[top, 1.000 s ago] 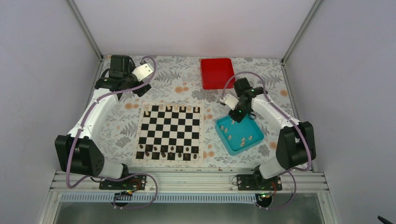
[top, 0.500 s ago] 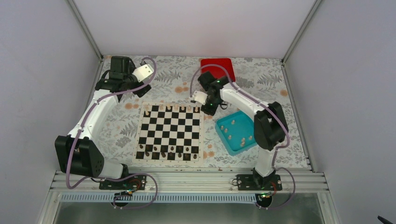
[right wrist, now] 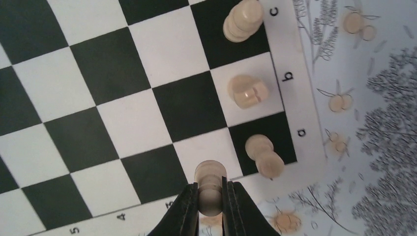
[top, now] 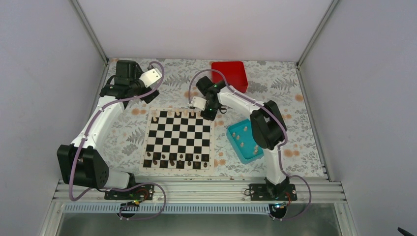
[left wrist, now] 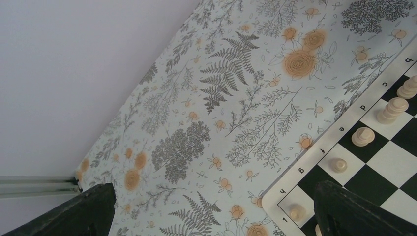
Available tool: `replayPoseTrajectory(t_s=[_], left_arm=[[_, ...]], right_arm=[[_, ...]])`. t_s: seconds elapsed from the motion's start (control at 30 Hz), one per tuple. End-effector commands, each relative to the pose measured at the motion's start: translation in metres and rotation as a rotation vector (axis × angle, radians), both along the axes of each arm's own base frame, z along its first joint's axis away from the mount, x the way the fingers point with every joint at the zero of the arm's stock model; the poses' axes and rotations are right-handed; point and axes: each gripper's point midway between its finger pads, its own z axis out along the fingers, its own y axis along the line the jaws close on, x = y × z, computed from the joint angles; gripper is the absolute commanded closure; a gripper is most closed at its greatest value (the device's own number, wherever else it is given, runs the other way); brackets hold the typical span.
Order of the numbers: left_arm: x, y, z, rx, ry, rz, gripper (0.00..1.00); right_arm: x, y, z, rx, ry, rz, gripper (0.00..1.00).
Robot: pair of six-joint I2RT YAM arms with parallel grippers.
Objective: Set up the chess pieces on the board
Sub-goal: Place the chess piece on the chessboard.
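Observation:
The board (top: 179, 139) lies mid-table, with pale chess pieces (top: 177, 114) along its far row and dark ones along the near row. My right gripper (right wrist: 210, 191) is shut on a pale pawn (right wrist: 210, 172), held above the board (right wrist: 123, 123) at its far right corner (top: 209, 114). Under it, three pale pieces (right wrist: 248, 91) stand on the edge squares. More pale pieces (top: 241, 137) lie in the teal tray (top: 235, 148). My left gripper (left wrist: 211, 211) hangs wide open and empty over the cloth off the far left corner (left wrist: 296, 212).
A red box (top: 229, 75) sits at the back, just behind the right arm. The teal tray is right of the board, partly hidden by the right arm's elbow. Enclosure walls and posts close in the table's sides and back.
The right arm swung left from over the teal tray to the board's far right corner, its gripper staying shut. The left arm has not moved.

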Motion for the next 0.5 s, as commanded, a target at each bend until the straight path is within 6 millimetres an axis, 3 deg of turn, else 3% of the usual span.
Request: replayPoseTrajectory(t_s=[0.0,0.47], left_arm=[[-0.002,-0.001,0.006,-0.021,-0.023,-0.004,0.0],[-0.002,-0.003,0.004,-0.021,-0.015,-0.022,0.0]], right_arm=[[-0.001,0.013,-0.012,-0.005,0.016,0.038,0.9],[-0.004,0.004,-0.037,-0.075,0.057,0.028,0.9]])
